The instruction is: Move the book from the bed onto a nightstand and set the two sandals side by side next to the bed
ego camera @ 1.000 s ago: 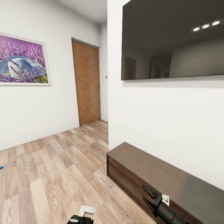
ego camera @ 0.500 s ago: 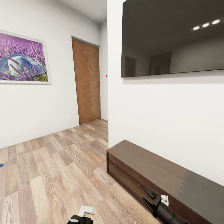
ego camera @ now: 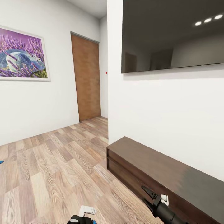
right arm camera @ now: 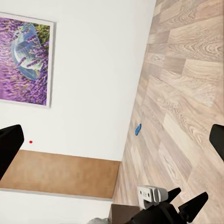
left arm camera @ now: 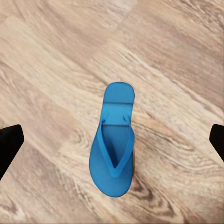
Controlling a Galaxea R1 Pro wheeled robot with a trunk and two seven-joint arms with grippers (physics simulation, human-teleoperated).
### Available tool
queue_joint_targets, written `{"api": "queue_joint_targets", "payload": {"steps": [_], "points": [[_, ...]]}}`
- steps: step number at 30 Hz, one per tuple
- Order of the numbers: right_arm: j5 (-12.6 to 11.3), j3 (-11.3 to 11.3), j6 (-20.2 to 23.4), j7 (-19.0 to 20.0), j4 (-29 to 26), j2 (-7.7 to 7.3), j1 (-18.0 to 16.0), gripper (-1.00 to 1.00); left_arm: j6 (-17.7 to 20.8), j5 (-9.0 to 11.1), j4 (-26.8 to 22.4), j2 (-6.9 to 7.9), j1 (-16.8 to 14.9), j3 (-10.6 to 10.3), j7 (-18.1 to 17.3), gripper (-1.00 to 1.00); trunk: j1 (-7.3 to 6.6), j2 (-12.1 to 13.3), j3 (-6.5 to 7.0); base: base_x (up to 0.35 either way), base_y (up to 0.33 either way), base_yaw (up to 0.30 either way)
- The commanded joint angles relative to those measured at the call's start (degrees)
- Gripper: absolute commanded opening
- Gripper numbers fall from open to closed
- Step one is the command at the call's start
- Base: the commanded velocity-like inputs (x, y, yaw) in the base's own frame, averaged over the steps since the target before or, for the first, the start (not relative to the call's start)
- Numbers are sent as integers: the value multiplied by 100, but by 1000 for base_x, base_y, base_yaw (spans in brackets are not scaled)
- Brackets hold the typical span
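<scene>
My left gripper (left arm camera: 112, 140) hangs wide open above one sandal (left arm camera: 113, 140) on the floor (left arm camera: 51, 60); next I lower and pinch it.

The sandal (left arm camera: 113, 140) is showing a bright blue sole and blue straps. The floor (ego camera: 56, 168) is showing planks in tan and pale brown with dark grain. The walls (ego camera: 161, 118) are looking plain white. The door (ego camera: 86, 77) is showing warm orange-brown wood. The picture (ego camera: 21, 56) is showing purple lavender around a blue hat. The low cabinet (ego camera: 161, 174) is looking dark brown, and the screen (ego camera: 171, 34) glossy black.
</scene>
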Motion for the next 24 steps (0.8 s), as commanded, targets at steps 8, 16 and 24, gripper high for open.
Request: {"api": "queue_joint_targets", "payload": {"steps": [8, 16, 24], "points": [[-48, -25, 71, 19, -30, -40, -1, 100, 30, 11, -9, 5, -2, -27, 36, 100, 19, -14, -184, 0, 0, 0], [-61, -55, 90, 13, -66, -74, -1, 100, 23, 18, -9, 12, -3, -21, 36, 100, 40, -24, -361, 0, 0, 0], [-67, -60, 99, 12, -211, -78, -1, 100, 25, 13, -19, 7, -2, -24, 58, 100, 61, -35, -538, 0, 0, 0]]}}
